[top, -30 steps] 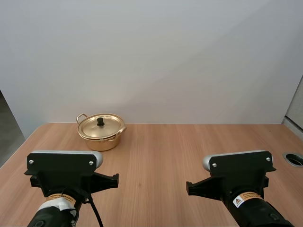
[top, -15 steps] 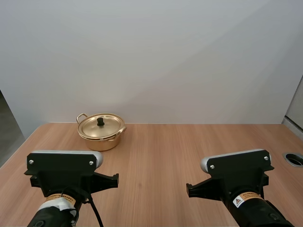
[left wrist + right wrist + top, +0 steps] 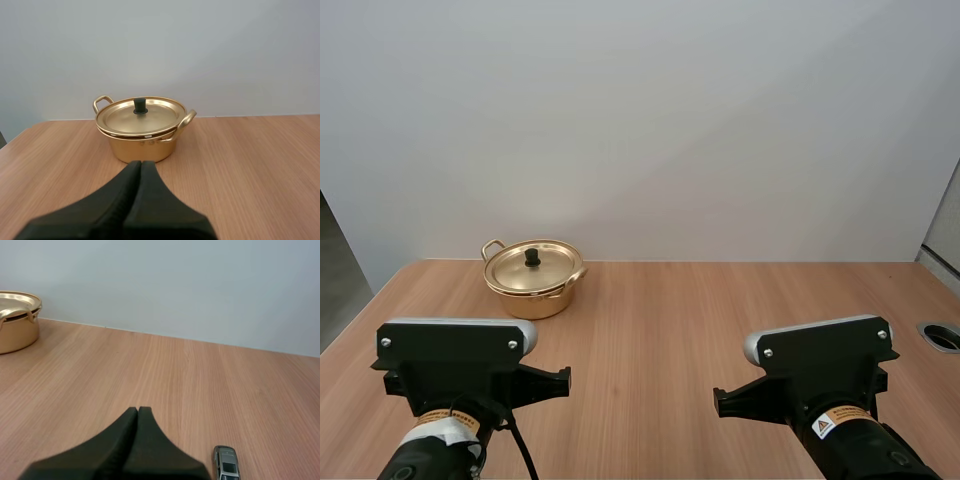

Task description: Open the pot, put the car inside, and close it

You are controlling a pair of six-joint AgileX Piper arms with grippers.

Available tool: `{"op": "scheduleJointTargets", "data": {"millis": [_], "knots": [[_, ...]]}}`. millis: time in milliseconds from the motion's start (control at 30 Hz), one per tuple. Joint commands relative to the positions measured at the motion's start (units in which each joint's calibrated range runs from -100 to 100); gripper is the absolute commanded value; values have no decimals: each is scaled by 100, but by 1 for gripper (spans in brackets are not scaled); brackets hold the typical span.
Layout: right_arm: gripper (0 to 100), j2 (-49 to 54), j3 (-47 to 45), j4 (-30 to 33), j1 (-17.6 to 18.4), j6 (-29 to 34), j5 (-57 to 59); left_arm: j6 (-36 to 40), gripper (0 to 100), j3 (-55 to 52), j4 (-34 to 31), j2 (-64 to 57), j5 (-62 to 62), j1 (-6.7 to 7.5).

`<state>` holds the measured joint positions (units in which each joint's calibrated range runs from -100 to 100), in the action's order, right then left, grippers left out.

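A golden pot (image 3: pixel 534 278) with two loop handles stands at the table's far left, its lid (image 3: pixel 532 265) with a black knob resting on it. The left wrist view faces the pot (image 3: pixel 142 130) straight ahead, lid (image 3: pixel 140 114) seated, beyond my left gripper (image 3: pixel 139 164), whose fingers lie together as one dark wedge. My right gripper (image 3: pixel 138 410) is shut too, holding nothing. A small grey toy car (image 3: pixel 227 463) lies on the wood just beside the right gripper's fingers, and the pot (image 3: pixel 17 322) sits far off to its other side.
A wooden table (image 3: pixel 720 310) runs to a plain white wall. A round cable hole (image 3: pixel 942 336) sits near the table's right edge. Both arms hang over the near edge of the table.
The right arm has hardly moved. The pot and the left arm have not moved.
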<state>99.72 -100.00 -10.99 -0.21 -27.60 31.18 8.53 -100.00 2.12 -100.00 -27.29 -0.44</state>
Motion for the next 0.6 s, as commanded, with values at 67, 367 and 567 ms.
{"op": "scheduleJointTargets", "data": {"millis": [67,367,567], "knots": [[0,1,0,0,4,2,5,1,0,0,2,0,-1,-1],[0,1,0,0,4,2,-12,1,0,0,16,0,-3,-1],[0,1,0,46,4,2,-886,-189,0,0,-562,0,-3,-1]]}}
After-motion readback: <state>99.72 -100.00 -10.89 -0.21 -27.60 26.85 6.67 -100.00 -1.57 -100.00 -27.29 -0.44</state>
